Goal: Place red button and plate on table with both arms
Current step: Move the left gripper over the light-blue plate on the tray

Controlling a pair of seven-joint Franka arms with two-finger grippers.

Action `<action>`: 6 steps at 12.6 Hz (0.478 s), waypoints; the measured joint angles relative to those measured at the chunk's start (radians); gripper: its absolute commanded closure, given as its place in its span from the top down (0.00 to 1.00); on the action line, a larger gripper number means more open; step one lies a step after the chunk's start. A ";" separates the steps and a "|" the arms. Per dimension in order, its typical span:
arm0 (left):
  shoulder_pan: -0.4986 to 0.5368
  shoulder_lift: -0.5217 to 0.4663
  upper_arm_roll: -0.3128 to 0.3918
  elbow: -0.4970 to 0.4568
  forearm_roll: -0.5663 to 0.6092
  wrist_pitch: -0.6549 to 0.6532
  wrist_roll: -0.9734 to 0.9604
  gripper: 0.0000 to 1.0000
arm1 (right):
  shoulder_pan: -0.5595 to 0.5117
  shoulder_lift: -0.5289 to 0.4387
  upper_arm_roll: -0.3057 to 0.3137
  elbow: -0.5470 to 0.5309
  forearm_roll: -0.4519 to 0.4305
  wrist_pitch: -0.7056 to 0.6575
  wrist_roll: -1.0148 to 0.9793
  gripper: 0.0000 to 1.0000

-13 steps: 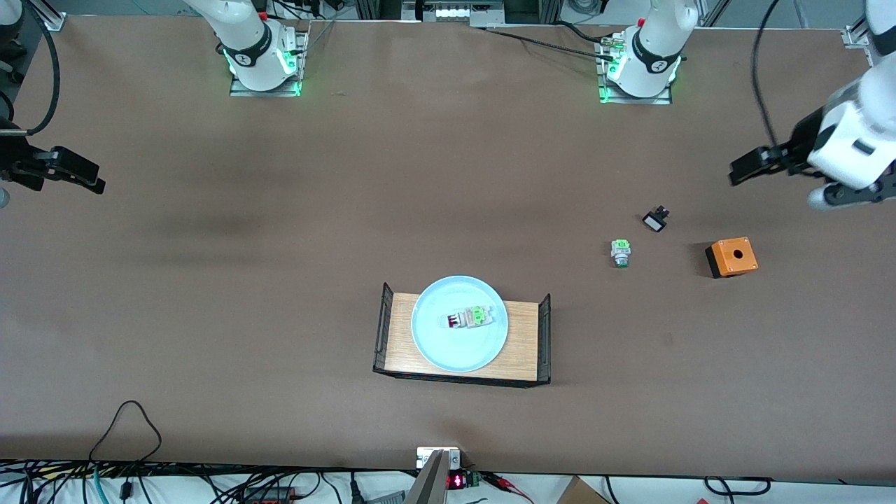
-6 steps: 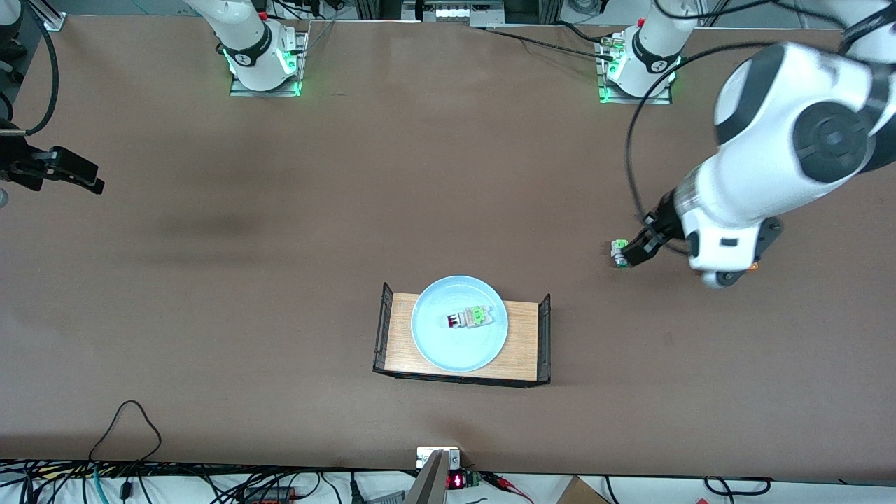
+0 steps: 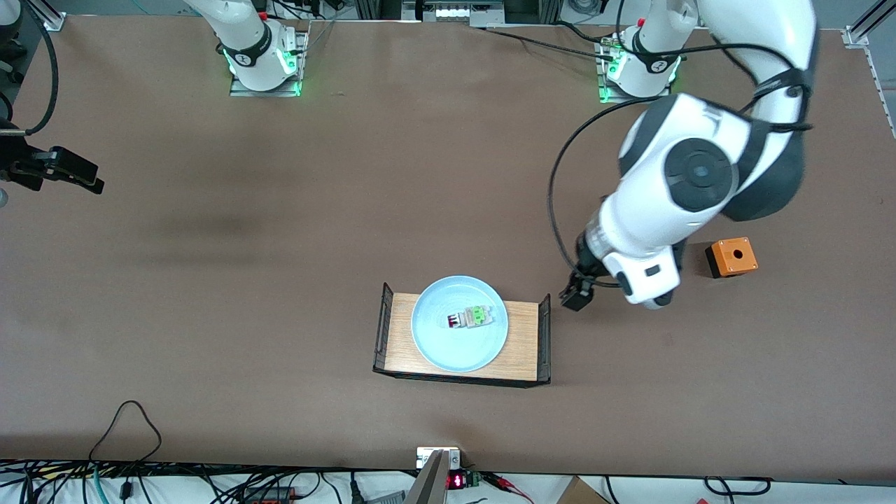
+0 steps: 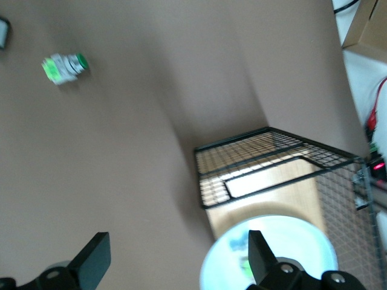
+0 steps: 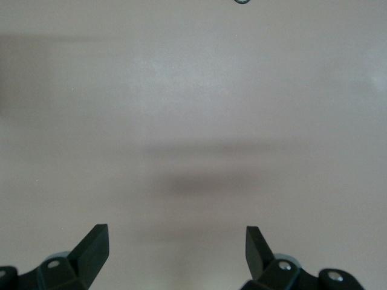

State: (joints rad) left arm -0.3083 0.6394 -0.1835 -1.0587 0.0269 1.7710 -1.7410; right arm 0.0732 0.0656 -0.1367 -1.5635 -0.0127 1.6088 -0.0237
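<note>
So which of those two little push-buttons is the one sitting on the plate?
The red button, with its dark red cap, lies on the pale blue plate. The green-capped button lies on the bare table, toward the left arm's end.

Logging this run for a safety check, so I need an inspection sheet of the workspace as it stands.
Surface: brown table, matte, flat.
Job's things: red button lies on the plate; plate sits on a wooden tray with black wire ends.
Clutter: orange box toward the left arm's end; a green-white switch shows in the left wrist view.
Grippers: left gripper open, empty, over the table beside the tray's end; right gripper open, empty, waiting at its own end of the table.
Cables: black cable loops off the left arm; a cable loop lies at the table's near edge.
Surroundings: arm bases lit green.
</note>
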 measured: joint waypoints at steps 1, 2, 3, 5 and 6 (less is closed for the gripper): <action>-0.042 0.033 0.034 0.032 0.005 0.033 -0.058 1.00 | 0.000 0.000 0.000 0.000 0.000 0.000 0.000 1.00; -0.095 0.063 0.084 0.054 0.006 0.074 -0.106 1.00 | 0.000 0.000 0.000 0.000 0.000 0.000 0.000 1.00; -0.151 0.089 0.137 0.068 0.006 0.118 -0.149 1.00 | 0.000 0.000 0.000 0.000 0.000 0.000 0.000 1.00; -0.250 0.135 0.229 0.077 0.007 0.217 -0.226 1.00 | 0.000 0.000 0.000 0.000 0.000 0.000 0.000 1.00; -0.294 0.156 0.270 0.082 0.007 0.249 -0.244 1.00 | 0.000 0.000 0.000 0.000 0.000 0.000 0.000 1.00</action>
State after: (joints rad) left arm -0.6018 0.7958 0.0865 -0.9770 0.0336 2.0203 -1.9852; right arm 0.0727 0.0656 -0.1367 -1.5635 -0.0127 1.6088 -0.0237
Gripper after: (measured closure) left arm 0.000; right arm 0.000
